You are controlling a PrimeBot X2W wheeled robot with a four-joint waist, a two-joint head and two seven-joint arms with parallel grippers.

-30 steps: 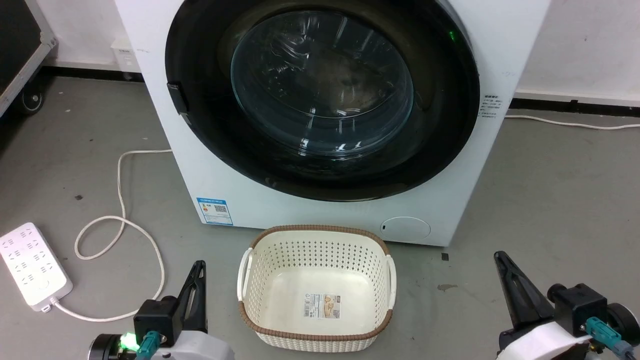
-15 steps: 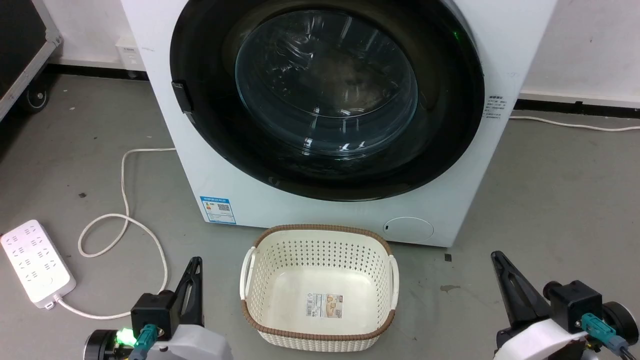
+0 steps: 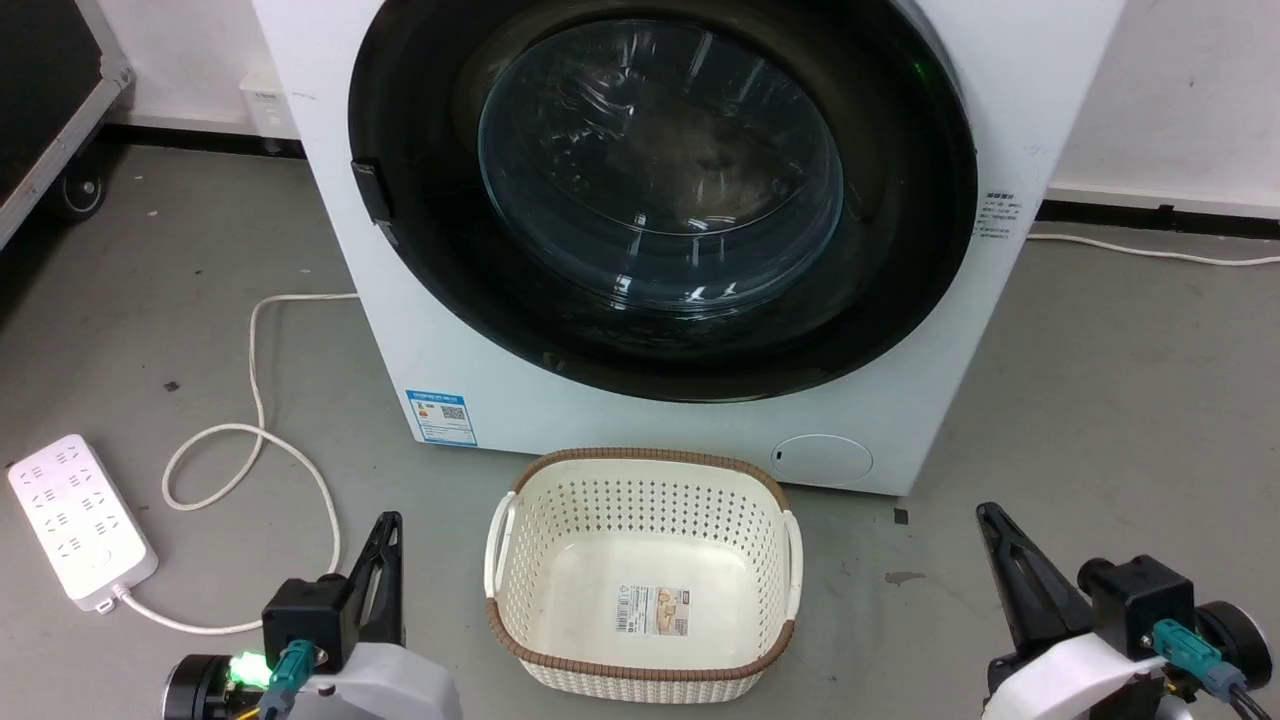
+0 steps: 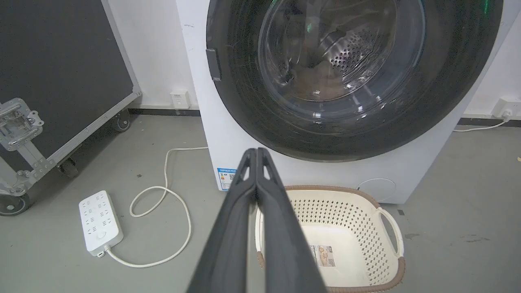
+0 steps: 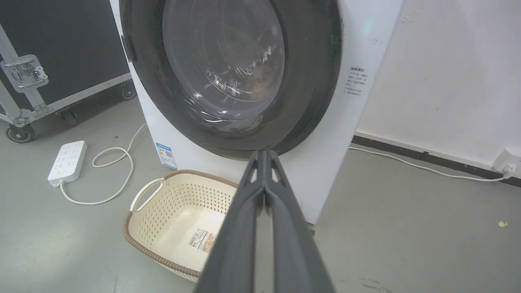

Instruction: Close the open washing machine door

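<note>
Door: the washing machine door [image 3: 660,170] sits upper middle and looks flush on the white washer [image 3: 430,340], so probably done.
Tip: if the latch isn't seated, I'd push gently on the rim.
Left gripper [image 4: 257,152]: lower left, fingers together, empty, pointing forward.
Right gripper [image 5: 264,154]: lower right, same deal.

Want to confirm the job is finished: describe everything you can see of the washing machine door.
The washing machine door is a large round black frame around a bulging clear glass bowl, nearly as wide as the white washer front. A small dark tab sits on its left edge. It appears to lie flush against the front, shut. Through the glass the perforated steel drum shows. Nothing touches it.
</note>
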